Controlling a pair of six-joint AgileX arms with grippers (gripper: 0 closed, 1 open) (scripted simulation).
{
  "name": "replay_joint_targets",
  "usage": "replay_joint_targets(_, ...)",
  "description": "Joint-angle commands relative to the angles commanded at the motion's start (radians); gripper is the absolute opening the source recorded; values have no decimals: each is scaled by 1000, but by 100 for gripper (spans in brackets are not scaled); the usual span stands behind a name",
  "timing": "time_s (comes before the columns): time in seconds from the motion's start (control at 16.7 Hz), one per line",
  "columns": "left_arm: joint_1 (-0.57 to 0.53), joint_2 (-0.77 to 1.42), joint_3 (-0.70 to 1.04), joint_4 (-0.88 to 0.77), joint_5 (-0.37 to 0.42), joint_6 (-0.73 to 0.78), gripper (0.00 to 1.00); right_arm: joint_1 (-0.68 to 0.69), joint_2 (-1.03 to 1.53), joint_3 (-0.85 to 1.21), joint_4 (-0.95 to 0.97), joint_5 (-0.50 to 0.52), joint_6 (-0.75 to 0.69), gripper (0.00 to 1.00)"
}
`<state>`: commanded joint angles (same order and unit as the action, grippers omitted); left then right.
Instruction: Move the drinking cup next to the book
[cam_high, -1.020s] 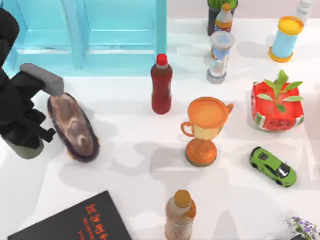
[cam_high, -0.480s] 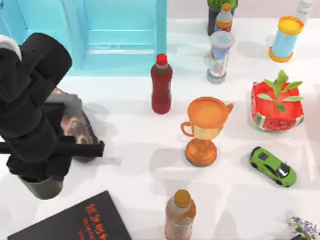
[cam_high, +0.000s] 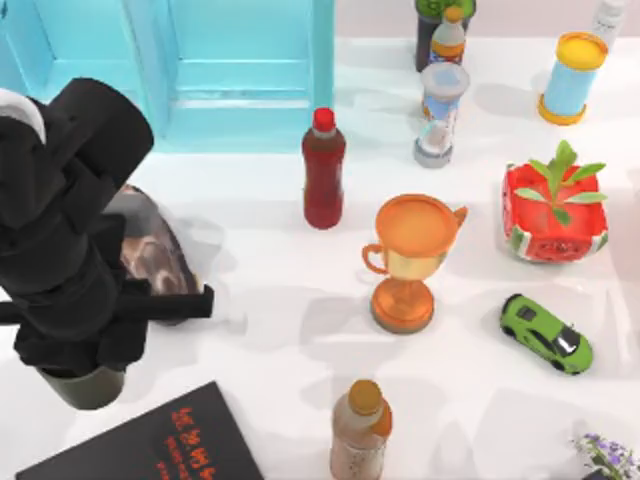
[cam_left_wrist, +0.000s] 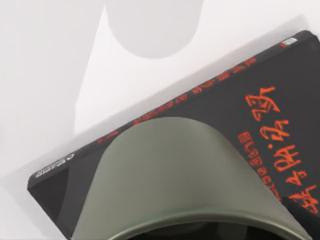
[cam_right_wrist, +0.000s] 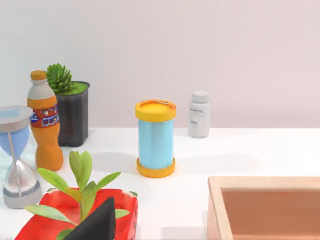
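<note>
— So, where are we now with our left arm?

— Our left gripper (cam_high: 85, 365) is at the lower left of the top view, low over the white bench (cam_high: 270, 330). Its jaws are pinching the drinking cup (cam_high: 85, 385), whose olive-grey lower part shows under the black arm.

— And where is the cup, compared with the book?

— The book (cam_high: 165, 445) lies flat at the bottom left corner of the top view, black with orange-red letters. The cup is just above its upper left edge, very near. In the left wrist view the cup's wall (cam_left_wrist: 185, 175) stands in front of the book's cover (cam_left_wrist: 280, 90). Whether it touches the bench or the book, we cannot tell.

— What is around?

— A dark oval loaf of bread (cam_high: 155, 260) lies just right of the arm, partly hidden. The red bottle (cam_high: 324, 170) and the orange trophy goblet (cam_high: 410, 260) stand near the centre, well apart from the cup.

— And our right arm?

— We cannot tell how its jaws stand. The right wrist view looks at the light-blue cylinder with yellow top (cam_right_wrist: 156, 145) and the red watermelon pot (cam_right_wrist: 75, 215).
</note>
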<state>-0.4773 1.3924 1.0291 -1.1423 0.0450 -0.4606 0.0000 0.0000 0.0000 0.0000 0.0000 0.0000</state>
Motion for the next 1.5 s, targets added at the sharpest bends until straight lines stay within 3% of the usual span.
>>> replay_joint_targets(0.24, 8, 9, -14, 16, 1, 6, 0, 0, 0, 0, 0, 0, 0, 100)
replay_joint_targets(0.66, 25, 53, -190, 255, 2, 26, 0, 0, 0, 0, 0, 0, 0, 100)
replay_joint_targets(0.96, 29, 65, -210, 274, 2, 30, 0, 0, 0, 0, 0, 0, 0, 100)
replay_joint_targets(1.5, 29, 65, -210, 274, 2, 30, 68, 0, 0, 0, 0, 0, 0, 100)
